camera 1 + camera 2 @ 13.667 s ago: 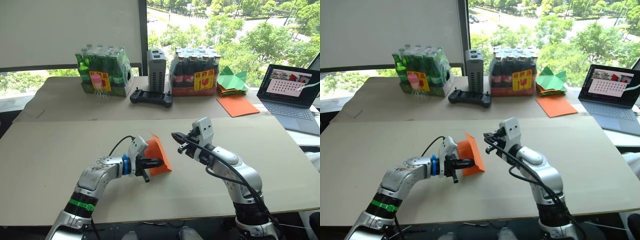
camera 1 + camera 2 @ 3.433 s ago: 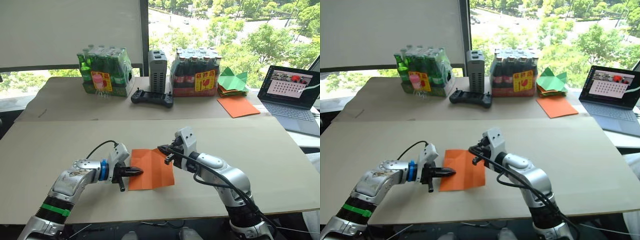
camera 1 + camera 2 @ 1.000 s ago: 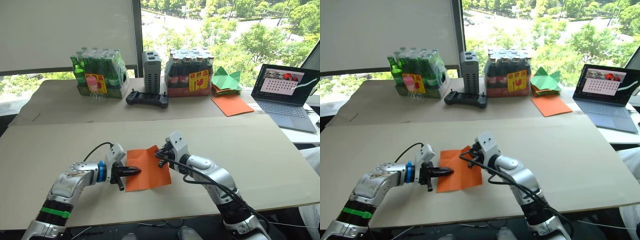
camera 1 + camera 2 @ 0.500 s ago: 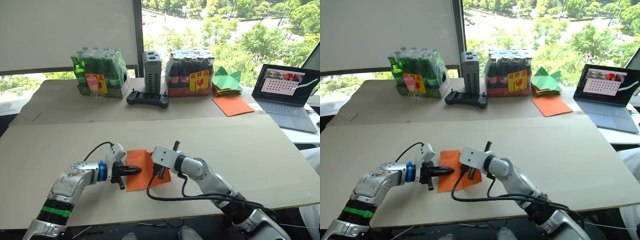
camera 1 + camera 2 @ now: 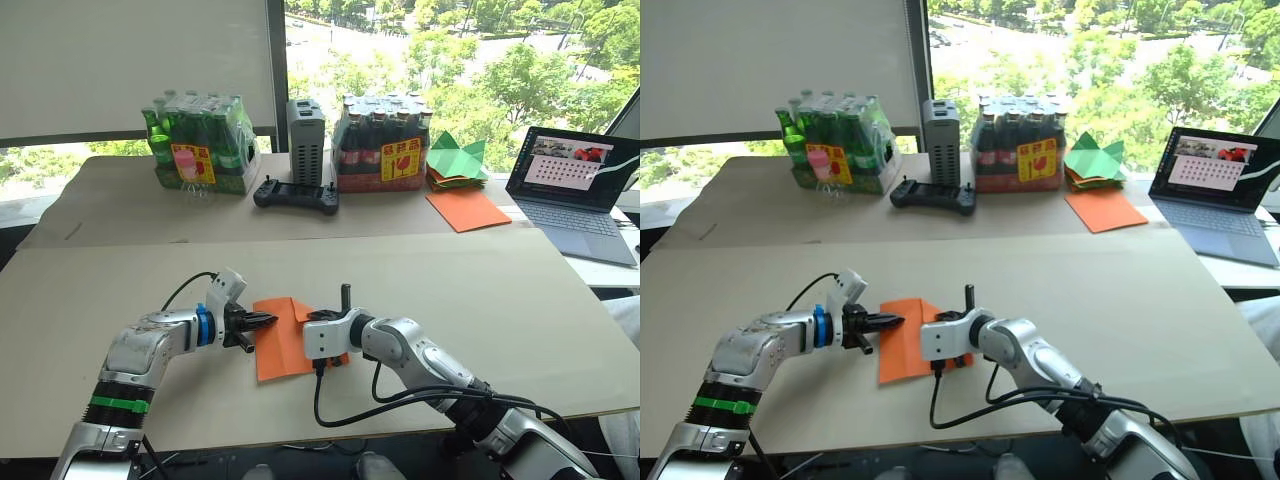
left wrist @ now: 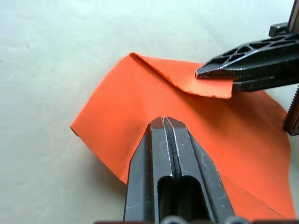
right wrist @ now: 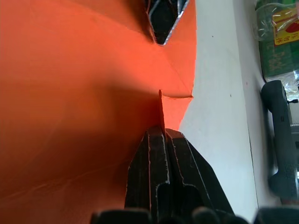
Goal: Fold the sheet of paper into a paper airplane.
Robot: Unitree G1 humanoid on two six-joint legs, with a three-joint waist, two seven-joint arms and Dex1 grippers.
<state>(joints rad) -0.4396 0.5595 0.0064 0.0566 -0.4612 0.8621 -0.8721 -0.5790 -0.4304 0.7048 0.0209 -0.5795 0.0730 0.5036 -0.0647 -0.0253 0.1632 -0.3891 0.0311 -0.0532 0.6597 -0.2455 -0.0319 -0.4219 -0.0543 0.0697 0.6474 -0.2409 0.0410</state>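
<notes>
The sheet of paper (image 5: pixel 278 348) lies flat on the near table, bright orange and creased, with its far corner turned over as a small flap (image 6: pixel 187 77). My left gripper (image 5: pixel 268 321) is shut, and its fingertips (image 6: pixel 163 123) rest on top of the sheet near its left edge. My right gripper (image 6: pixel 201 73) reaches in from the right and is shut on the edge of that flap. In the right wrist view a thin upright edge of paper (image 7: pixel 160 105) sticks out of its closed tips (image 7: pixel 160 132). The two grippers' tips are a short way apart over the sheet.
On the far table stand two shrink-wrapped bottle packs (image 5: pixel 203 143) (image 5: pixel 385 145), a grey box (image 5: pixel 305 135) and a black controller (image 5: pixel 296 195). Green paper shapes (image 5: pixel 455 162) and a bigger smooth orange sheet (image 5: pixel 467 209) lie at the back right, beside an open laptop (image 5: pixel 575 185).
My right gripper has swung round and come nearer and lower, carrying the sheet's far corner over into a flap. My left gripper stays at the sheet's left edge.
</notes>
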